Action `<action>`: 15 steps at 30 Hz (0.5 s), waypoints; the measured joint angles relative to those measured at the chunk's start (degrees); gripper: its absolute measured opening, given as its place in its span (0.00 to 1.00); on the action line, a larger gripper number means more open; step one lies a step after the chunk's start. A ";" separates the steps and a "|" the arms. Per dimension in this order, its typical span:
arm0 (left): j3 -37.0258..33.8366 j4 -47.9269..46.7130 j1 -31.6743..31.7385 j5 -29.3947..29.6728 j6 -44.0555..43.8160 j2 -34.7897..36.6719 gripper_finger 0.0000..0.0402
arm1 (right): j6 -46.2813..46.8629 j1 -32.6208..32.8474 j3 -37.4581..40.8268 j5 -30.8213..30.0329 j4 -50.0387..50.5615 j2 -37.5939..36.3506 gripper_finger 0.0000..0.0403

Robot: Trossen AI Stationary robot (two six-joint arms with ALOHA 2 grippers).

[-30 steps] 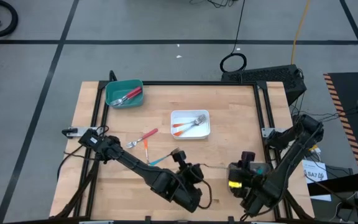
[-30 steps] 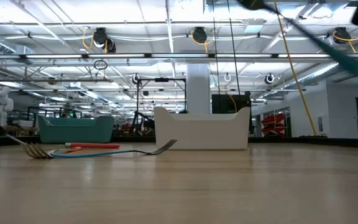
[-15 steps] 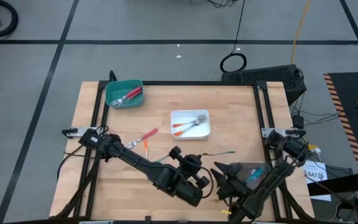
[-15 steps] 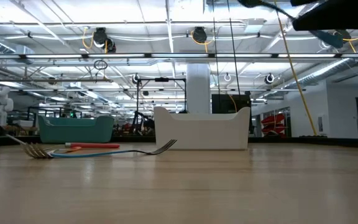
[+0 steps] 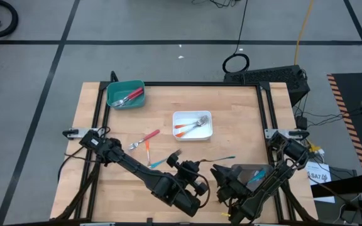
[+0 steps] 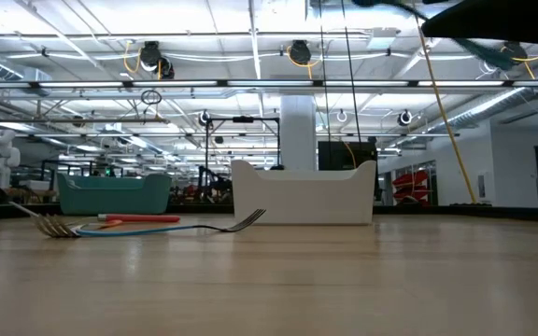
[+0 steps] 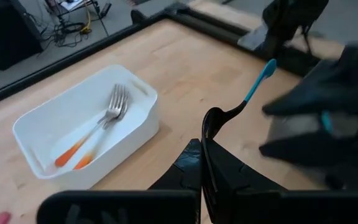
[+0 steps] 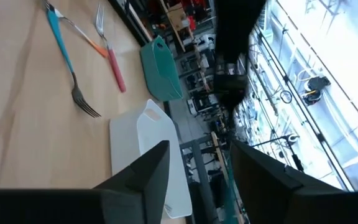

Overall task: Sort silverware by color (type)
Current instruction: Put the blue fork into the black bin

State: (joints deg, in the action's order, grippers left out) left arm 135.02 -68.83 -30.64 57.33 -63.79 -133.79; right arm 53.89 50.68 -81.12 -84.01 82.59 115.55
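On the table [image 5: 244,107], white tray [image 5: 192,134] holds two orange-handled forks [image 5: 190,126].

Teal tray [image 5: 125,94] (table corner), white tray [image 5: 192,125] mid-table, wood top [image 5: 244,119]

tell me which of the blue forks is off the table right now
The blue fork clamped in the left hand, lifted over the wood beside the white tray. The other blue fork lies flat on the table beside the red and orange ones.
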 joint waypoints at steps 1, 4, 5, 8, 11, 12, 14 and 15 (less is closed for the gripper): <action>-0.04 -0.47 -0.02 -0.35 -0.06 -0.17 0.02 | -0.20 -0.24 0.00 -0.03 0.01 0.00 0.40; -0.04 -0.25 0.04 -1.10 -0.90 -0.73 0.02 | -1.17 -0.95 0.00 -0.13 0.04 0.00 0.40; -0.04 -0.32 0.07 -1.14 -0.98 -0.82 0.02 | -1.64 -1.23 0.00 -0.17 0.04 0.00 0.40; -0.04 -0.40 -0.04 -1.74 -1.29 -1.06 0.02 | -2.82 -2.01 0.00 -0.11 0.16 0.00 0.40; -0.04 -0.29 -0.18 -1.73 -2.19 -1.06 0.02 | -4.41 -3.24 0.00 0.90 0.21 0.00 0.40; -0.04 -0.27 -0.22 -1.73 -2.66 -1.06 0.03 | -5.03 -3.75 0.00 1.93 0.21 0.00 0.40; -0.04 -0.10 -0.45 -1.78 -3.02 -1.06 0.03 | -5.99 -4.73 0.00 3.87 0.26 0.00 0.38; -0.04 -0.02 -0.57 -1.78 -3.14 -1.06 0.04 | -6.41 -5.21 0.00 4.75 0.22 0.00 0.37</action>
State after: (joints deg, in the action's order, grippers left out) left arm 134.98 -68.85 -31.20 55.55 -66.93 -134.85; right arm 47.48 45.47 -81.12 -79.27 82.80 115.55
